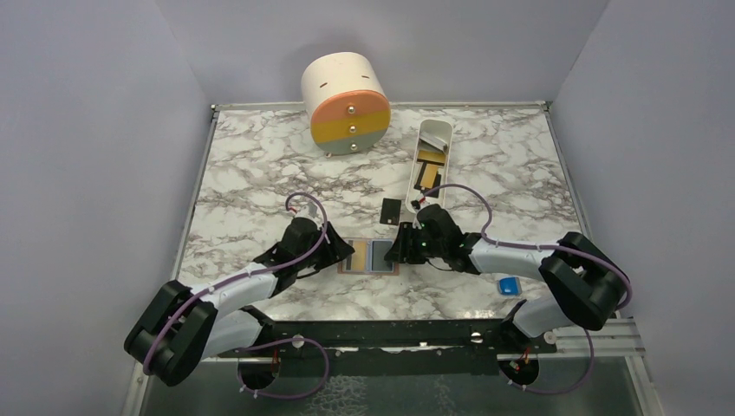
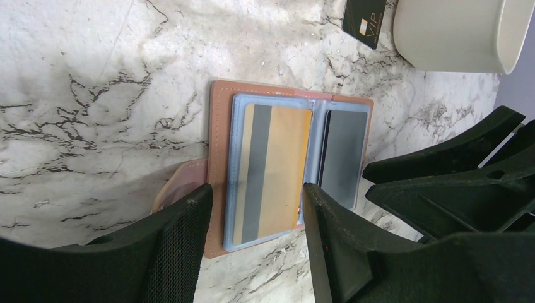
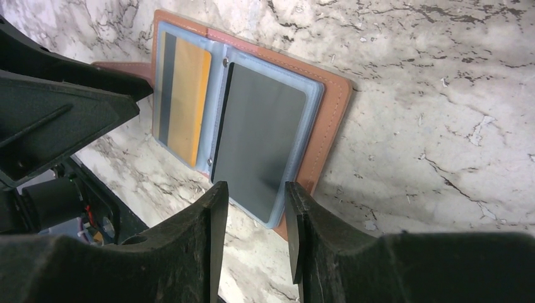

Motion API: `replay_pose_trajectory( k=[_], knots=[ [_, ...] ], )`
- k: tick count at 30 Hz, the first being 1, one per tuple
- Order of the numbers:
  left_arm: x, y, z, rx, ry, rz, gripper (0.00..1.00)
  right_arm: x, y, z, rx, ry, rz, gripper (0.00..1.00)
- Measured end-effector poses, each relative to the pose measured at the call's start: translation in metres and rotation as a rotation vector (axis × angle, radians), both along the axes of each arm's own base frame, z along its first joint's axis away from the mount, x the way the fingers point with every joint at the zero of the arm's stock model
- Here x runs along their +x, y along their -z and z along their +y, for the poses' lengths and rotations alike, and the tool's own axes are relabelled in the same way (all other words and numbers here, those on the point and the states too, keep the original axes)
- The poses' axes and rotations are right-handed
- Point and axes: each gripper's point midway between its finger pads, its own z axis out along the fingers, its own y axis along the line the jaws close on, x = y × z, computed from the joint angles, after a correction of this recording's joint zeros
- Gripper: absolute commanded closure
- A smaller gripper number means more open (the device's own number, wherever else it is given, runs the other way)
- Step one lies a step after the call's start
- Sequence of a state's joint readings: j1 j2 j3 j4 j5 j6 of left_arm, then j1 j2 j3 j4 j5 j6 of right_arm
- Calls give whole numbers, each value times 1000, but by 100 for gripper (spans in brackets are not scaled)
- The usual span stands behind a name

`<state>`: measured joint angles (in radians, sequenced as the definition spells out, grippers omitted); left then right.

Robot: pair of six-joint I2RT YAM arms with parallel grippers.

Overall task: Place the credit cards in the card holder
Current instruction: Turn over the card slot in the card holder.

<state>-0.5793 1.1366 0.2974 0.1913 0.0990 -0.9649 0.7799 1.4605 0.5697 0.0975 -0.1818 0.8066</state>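
Note:
The card holder (image 1: 368,257) lies open and flat on the marble between my two grippers. A tan credit card with a grey stripe (image 2: 271,170) sits in its left pocket and a dark grey card (image 3: 258,139) in its right pocket. My left gripper (image 2: 255,189) is open, its fingers standing over the outer edge of the left half, holding nothing. My right gripper (image 3: 255,188) is open by a narrower gap at the outer edge of the right half, also holding nothing. Another black card (image 1: 392,209) lies loose on the table beyond the holder.
A long white tray (image 1: 446,139) with more cards (image 1: 429,173) stands at the back right, close behind my right gripper. A round cream drawer unit (image 1: 346,102) sits at the back. A small blue block (image 1: 509,285) lies by the right arm.

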Motion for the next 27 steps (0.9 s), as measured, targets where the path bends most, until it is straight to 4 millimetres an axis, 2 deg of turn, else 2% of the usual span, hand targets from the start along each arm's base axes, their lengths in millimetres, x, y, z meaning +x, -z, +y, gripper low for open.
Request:
replay_pose_trajectory(
  k=[6, 13, 27],
  knots=[
    [1, 1, 0, -9, -1, -9, 43, 1, -2, 2, 10, -1, -6, 62],
    [3, 1, -3, -21, 3, -18, 43, 0, 6, 1, -3, 4, 13, 62],
    [1, 3, -2, -50, -13, -14, 47, 5, 3, 2, -12, 18, 4, 61]
  ],
)
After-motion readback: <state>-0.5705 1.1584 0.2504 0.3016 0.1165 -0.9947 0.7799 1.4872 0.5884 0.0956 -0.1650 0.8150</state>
